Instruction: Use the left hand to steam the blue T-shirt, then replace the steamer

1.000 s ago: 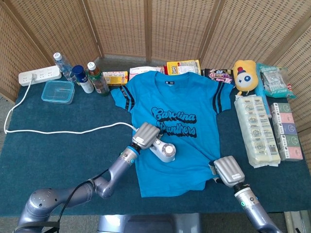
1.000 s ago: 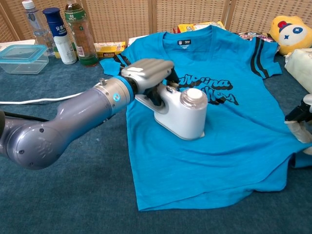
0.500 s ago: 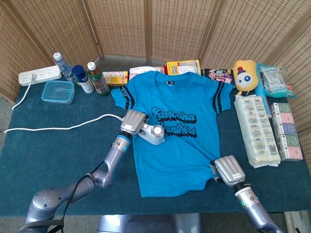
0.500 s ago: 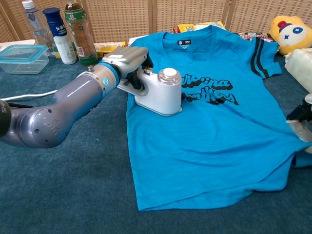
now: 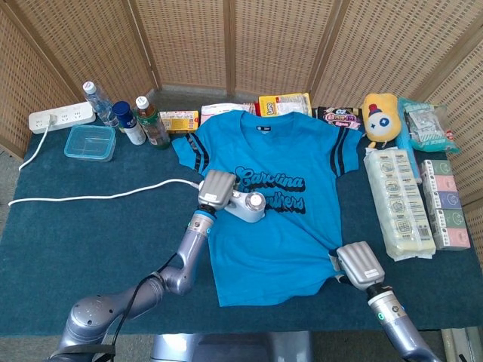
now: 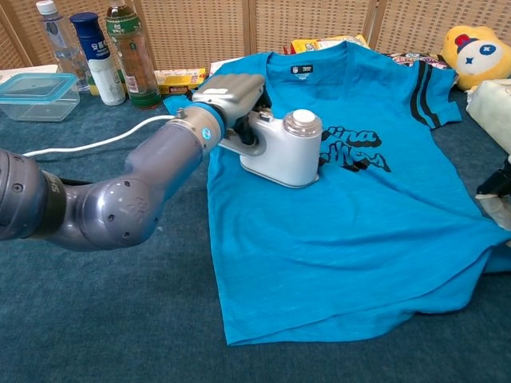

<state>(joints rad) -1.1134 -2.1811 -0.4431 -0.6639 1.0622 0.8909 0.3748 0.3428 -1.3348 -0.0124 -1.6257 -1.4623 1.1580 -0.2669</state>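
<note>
The blue T-shirt (image 5: 272, 226) (image 6: 351, 231) lies flat on the dark green table (image 5: 90, 234), with dark lettering on its chest. My left hand (image 5: 215, 188) (image 6: 227, 97) grips the handle of the white steamer (image 5: 246, 205) (image 6: 283, 148), which rests upright on the left end of the lettering. Its white cord (image 5: 98, 194) trails left across the table. My right hand (image 5: 361, 264) (image 6: 497, 195) sits at the shirt's lower right hem and holds the bunched cloth there; creases run toward it. Only its edge shows in the chest view.
A power strip (image 5: 62, 118), a clear lidded box (image 5: 90, 142) and three bottles (image 5: 124, 121) stand at the back left. Snack packets (image 5: 284, 104) line the back edge. A yellow plush toy (image 5: 379, 117) and stacked packs (image 5: 398, 204) fill the right side.
My left hand has carried the steamer from the shirt's lower middle up and left, then a little right onto the lettering. The cord followed it. The right hand has stayed at the hem.
</note>
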